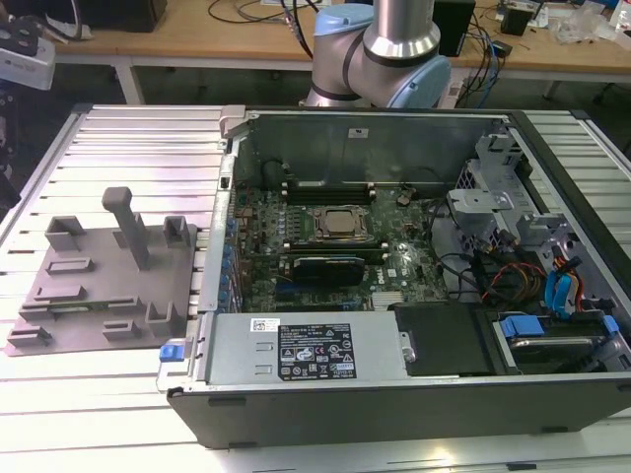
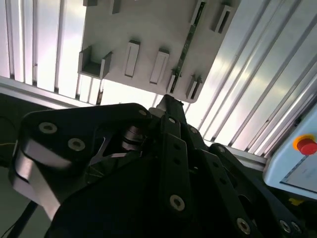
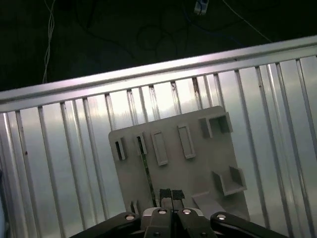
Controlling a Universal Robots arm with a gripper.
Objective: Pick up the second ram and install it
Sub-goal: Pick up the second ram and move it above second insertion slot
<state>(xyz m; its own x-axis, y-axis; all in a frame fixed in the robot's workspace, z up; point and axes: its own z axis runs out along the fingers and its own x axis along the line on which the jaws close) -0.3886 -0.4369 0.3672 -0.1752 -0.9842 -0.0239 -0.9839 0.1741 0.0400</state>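
Ribbed aluminium slats are being presented as the tabletop [image 1: 118, 148], on which a grey slotted fixture plate [image 1: 99, 286] is being carried at the exterior view's left and an open computer case [image 1: 394, 419] at its right, the two set just beside each other. Inside the case a green motherboard [image 1: 251, 212] with a square silver processor [image 1: 340, 224] is being exposed, and the arm's blue-and-silver base [image 1: 380, 44] is being shown behind the case. The second ram [image 3: 146, 171] is being carried on its long edge in a narrow slot of the fixture plate, outside the case. In the second wrist view the same dark-green stick [image 2: 185, 47] is being shown running across the plate [image 2: 143, 25] towards the black linkage of the jaws. The jaws are being held closed, pads [image 3: 165, 194] drawn together with nothing gripped between them, over the plate's edge and just beside one end of the second ram. Whether that end is being touched cannot be told. A red push-button [image 2: 307, 145] on a pale box is being caught at the tabletop's edge.
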